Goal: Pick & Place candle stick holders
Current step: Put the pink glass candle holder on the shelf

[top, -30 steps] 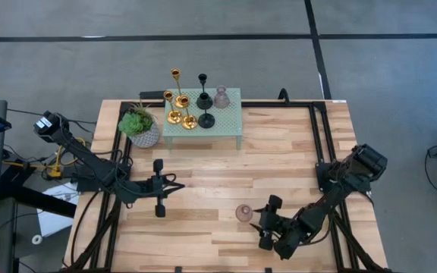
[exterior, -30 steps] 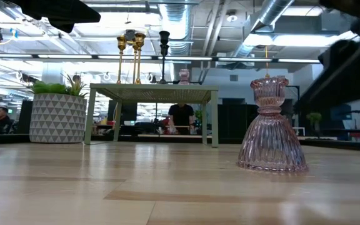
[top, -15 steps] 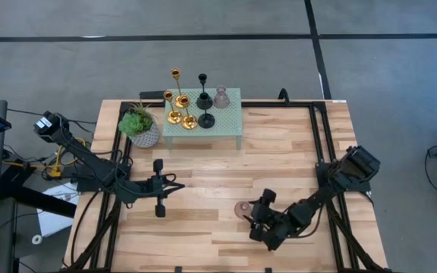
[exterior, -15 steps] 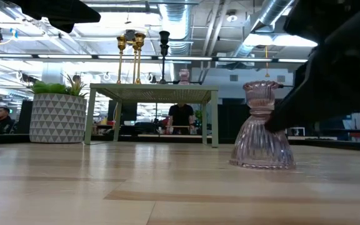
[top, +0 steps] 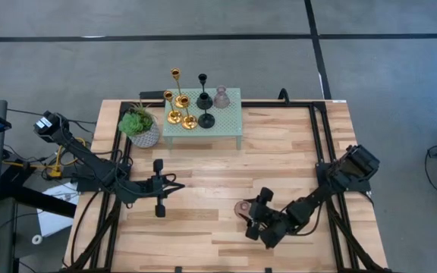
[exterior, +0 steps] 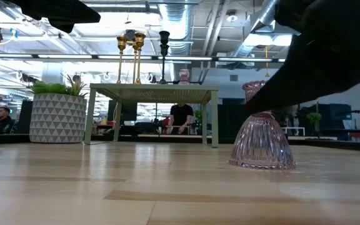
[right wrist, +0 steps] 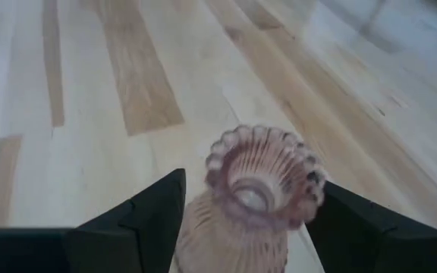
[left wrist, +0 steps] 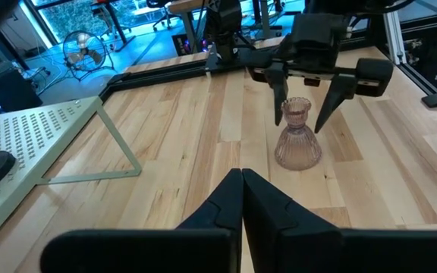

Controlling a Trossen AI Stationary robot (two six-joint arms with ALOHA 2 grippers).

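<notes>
While its jaws stand spread on either side of the pink holder, we find the right gripper low at lower centre of the high view; the left gripper, pressed together, waits centre-left.

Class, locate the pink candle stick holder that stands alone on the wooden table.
In the high view, the pink candle stick holder stands upright, front and right of centre, between the right gripper's open fingers, far from the green stand.

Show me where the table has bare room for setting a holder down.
Bare wood lies right of the green stand, and between the stand and the waiting left pincer. Crowded: the stand's left half, packed with holders, and around the pink holder, straddled by the open right pincer.
</notes>
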